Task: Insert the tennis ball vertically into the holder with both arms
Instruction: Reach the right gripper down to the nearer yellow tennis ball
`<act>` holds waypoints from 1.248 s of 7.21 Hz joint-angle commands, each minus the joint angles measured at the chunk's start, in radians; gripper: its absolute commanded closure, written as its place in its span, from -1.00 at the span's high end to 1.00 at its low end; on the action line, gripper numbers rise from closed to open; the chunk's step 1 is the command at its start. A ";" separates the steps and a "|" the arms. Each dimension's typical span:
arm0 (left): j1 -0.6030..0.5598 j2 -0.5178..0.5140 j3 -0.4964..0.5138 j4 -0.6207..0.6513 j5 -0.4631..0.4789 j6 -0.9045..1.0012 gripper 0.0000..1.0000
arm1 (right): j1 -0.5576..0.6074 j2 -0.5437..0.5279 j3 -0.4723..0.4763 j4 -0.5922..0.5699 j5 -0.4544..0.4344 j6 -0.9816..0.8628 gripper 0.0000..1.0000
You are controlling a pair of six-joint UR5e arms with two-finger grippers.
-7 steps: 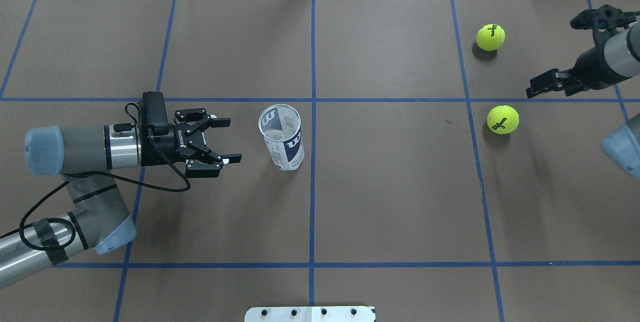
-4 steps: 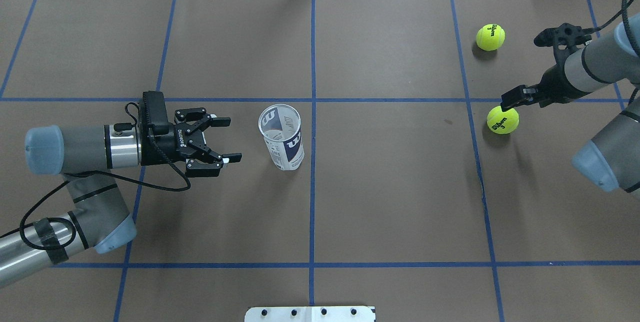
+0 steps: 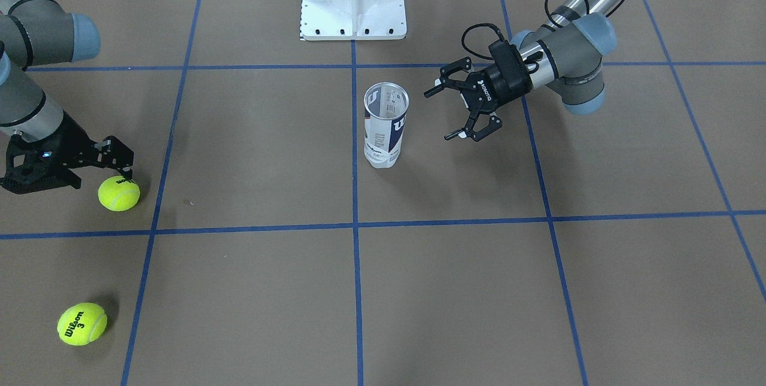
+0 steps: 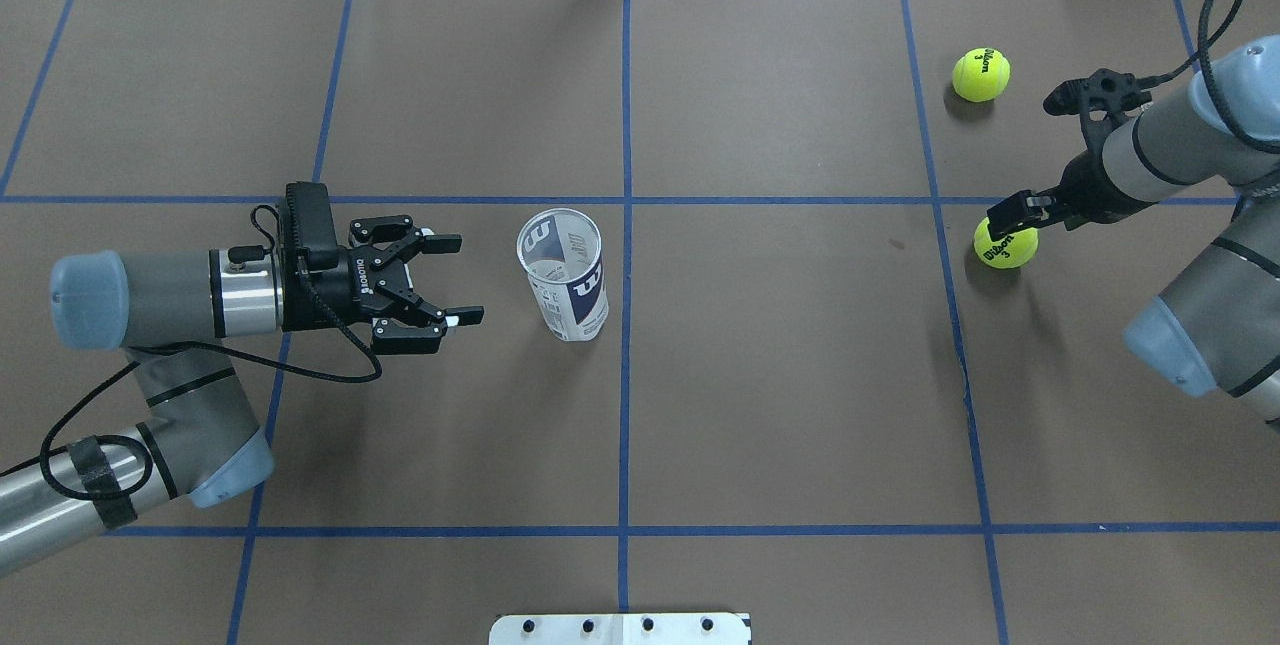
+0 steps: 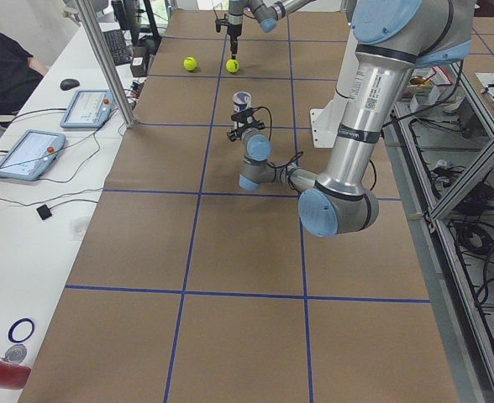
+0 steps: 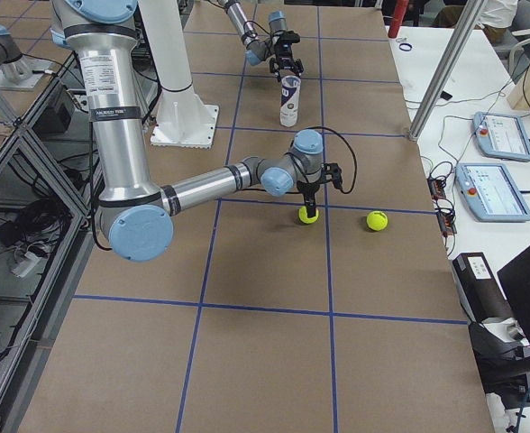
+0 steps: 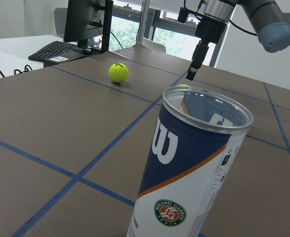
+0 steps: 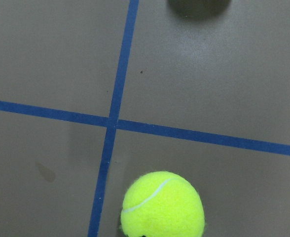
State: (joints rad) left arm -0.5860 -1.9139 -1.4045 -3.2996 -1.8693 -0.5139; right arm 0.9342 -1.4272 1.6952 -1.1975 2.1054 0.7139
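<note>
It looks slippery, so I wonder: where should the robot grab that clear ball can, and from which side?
Probably around the can at its labelled middle, level from the side where the open left gripper sits. It stands upright and round, and its open top must stay free.

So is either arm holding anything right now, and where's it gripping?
Nothing is held. The left gripper is open beside the holder, not touching it; the right gripper is open by a tennis ball, not gripping it.

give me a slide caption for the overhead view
Left gripper open beside the upright holder; right gripper over one tennis ball, a second ball lying apart.
</note>
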 commanded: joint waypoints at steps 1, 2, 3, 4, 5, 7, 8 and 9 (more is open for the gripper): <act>0.000 -0.002 0.001 0.000 0.001 0.000 0.98 | -0.011 0.039 -0.047 -0.001 -0.010 -0.007 0.98; 0.000 -0.002 0.002 0.000 0.001 0.000 0.98 | -0.014 0.045 -0.064 0.001 -0.018 -0.007 0.98; 0.000 -0.002 0.002 0.000 0.001 0.000 0.98 | -0.018 0.045 -0.069 -0.001 -0.019 -0.007 0.98; 0.002 -0.002 0.004 0.000 0.001 0.000 0.98 | -0.020 0.047 -0.081 -0.001 -0.019 -0.028 0.98; 0.000 -0.002 0.004 0.000 0.001 0.000 0.98 | -0.020 0.047 -0.100 0.001 -0.019 -0.043 0.98; 0.000 -0.002 0.004 0.000 0.001 0.000 0.98 | -0.020 0.057 -0.106 -0.001 -0.019 -0.045 0.98; 0.000 -0.002 0.004 0.000 0.001 0.000 0.98 | -0.021 0.080 -0.123 -0.001 -0.018 -0.045 0.98; 0.000 -0.001 0.008 0.000 0.001 0.000 0.98 | -0.023 0.089 -0.138 0.001 -0.018 -0.045 0.98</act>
State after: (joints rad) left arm -0.5858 -1.9157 -1.3993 -3.2996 -1.8684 -0.5139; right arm 0.9127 -1.3537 1.5752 -1.1976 2.0872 0.6692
